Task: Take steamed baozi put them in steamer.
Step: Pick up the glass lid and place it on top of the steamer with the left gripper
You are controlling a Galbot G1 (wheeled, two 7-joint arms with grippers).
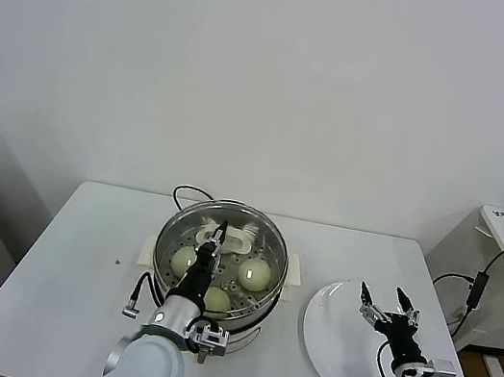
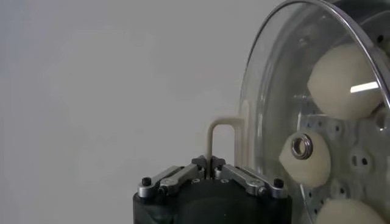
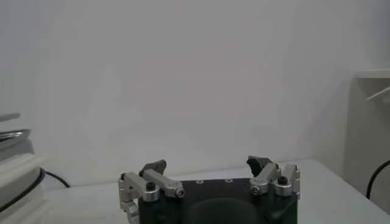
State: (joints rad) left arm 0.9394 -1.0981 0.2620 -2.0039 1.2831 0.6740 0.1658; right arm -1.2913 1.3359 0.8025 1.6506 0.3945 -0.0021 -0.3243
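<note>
While your left gripper (image 1: pixel 215 238) pinches the round glass lid's (image 2: pixel 304 91) cream handle (image 2: pixel 222 137) over the shiny steel steamer (image 1: pixel 220 259), your right gripper (image 1: pixel 386 297) hovers spread beside it, above the flat white plate (image 1: pixel 327 343).

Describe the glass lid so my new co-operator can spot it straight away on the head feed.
Start at the steamer, the shiny steel pot mid-table, left of the white plate. The glass lid sits over its mouth, buns visible through it. Unlike the flat plate, it is transparent, steel-rimmed, and its cream handle is pinched by the left gripper.
</note>
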